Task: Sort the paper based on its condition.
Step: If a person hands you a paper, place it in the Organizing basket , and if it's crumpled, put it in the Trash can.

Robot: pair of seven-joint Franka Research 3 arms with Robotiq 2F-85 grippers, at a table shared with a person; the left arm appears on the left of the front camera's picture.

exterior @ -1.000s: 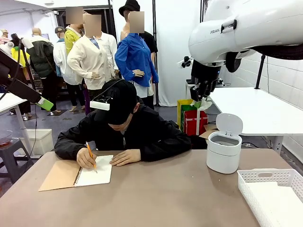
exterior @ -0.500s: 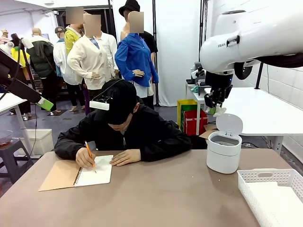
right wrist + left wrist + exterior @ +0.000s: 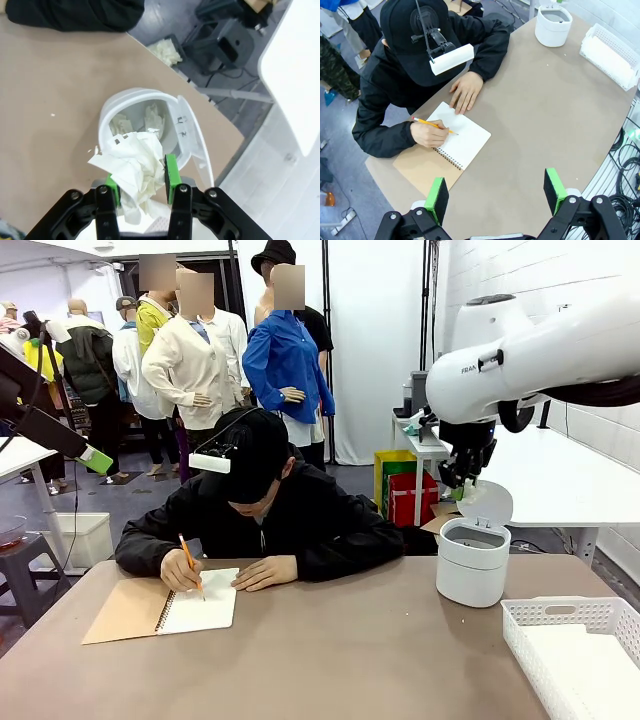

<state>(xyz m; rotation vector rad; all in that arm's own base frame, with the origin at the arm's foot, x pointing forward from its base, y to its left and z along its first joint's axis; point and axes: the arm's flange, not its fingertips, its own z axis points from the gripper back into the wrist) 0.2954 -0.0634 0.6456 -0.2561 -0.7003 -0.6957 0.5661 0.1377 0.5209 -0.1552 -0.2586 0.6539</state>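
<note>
A crumpled ball of white paper (image 3: 134, 167) sits between the green pads of my right gripper (image 3: 141, 182), which is shut on it. It hangs just above the small white bin (image 3: 107, 112), whose lid (image 3: 192, 140) stands open; more crumpled paper lies inside. In the front view the right gripper (image 3: 462, 483) points down over that bin (image 3: 472, 565) at the table's far right. My left gripper (image 3: 496, 195) is open and holds nothing, high above the table's left end.
A person leans on the far left of the table, writing with a pencil (image 3: 190, 562) in a spiral notebook (image 3: 160, 612). A white slotted basket (image 3: 560, 612) stands at the near right corner, close to the bin.
My right arm has swung to the right and come down with the paper ball, from left of the bin to just above its opening. The person keeps writing.
</note>
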